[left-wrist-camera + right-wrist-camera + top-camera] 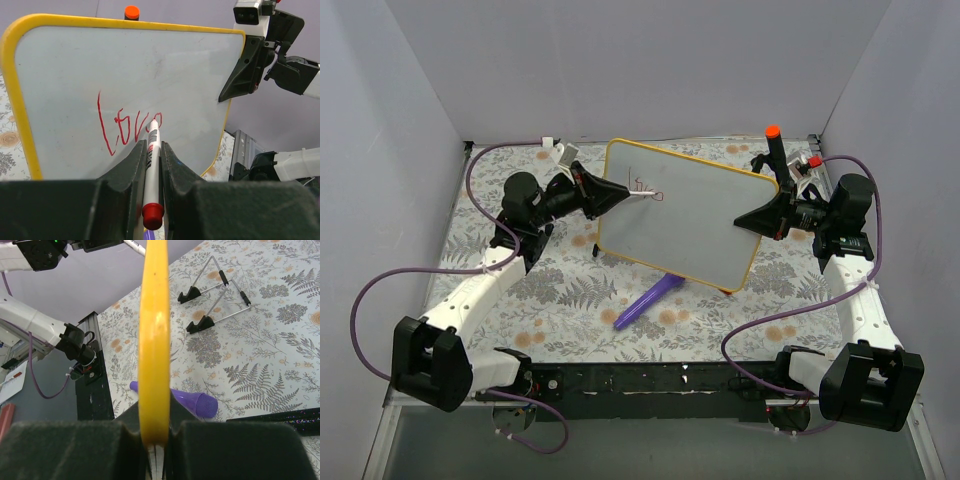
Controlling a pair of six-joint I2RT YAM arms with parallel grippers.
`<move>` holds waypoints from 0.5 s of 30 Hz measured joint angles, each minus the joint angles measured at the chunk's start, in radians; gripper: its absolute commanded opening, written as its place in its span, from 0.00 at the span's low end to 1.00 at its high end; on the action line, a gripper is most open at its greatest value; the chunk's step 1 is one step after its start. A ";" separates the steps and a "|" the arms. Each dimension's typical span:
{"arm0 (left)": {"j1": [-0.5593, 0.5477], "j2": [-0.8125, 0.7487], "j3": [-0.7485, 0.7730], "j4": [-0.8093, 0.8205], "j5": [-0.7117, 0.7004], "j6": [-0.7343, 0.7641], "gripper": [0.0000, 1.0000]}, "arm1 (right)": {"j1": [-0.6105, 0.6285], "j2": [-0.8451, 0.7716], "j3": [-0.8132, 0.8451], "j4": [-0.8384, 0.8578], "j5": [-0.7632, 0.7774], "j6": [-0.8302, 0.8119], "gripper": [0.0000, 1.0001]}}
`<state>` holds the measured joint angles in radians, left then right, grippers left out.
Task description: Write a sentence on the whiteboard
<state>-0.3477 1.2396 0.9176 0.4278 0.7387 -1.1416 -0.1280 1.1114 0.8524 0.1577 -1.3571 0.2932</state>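
My left gripper (618, 192) is pinched tight on a slim white marker (152, 145). The marker has a red plug at its back end, and the small red and black print on its barrel is too small for me to read. Its tip touches the whiteboard (685, 210), a smooth white panel with a glossy yellow frame and rounded corners. The board stands tilted in the middle of the top view.

The sentence (125, 127) is thin red handwriting left of centre in my left wrist view. It reads roughly "Love", and the last letter sits at the marker tip.

My right gripper (750, 220) is clamped on the board's right edge. Its dark foam-like pads grip the yellow rim at the bottom of the right wrist view.

Below the board, a smooth purple tube (648, 300) lies on the fern-and-flower printed table cover (570, 300). A wire stand (215, 295) with black feet sits in the upper right of the right wrist view.
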 measured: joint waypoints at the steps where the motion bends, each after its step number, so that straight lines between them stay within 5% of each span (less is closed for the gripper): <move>1: 0.001 -0.003 0.000 -0.007 -0.001 0.004 0.00 | 0.000 0.000 0.000 0.000 0.000 0.000 0.01; 15: 0.008 -0.028 -0.006 -0.070 -0.003 0.047 0.00 | 0.000 0.000 0.000 0.000 0.001 0.000 0.01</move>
<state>-0.3393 1.2118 0.9112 0.3580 0.7353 -1.0950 -0.1280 1.1114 0.8524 0.1577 -1.3560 0.2932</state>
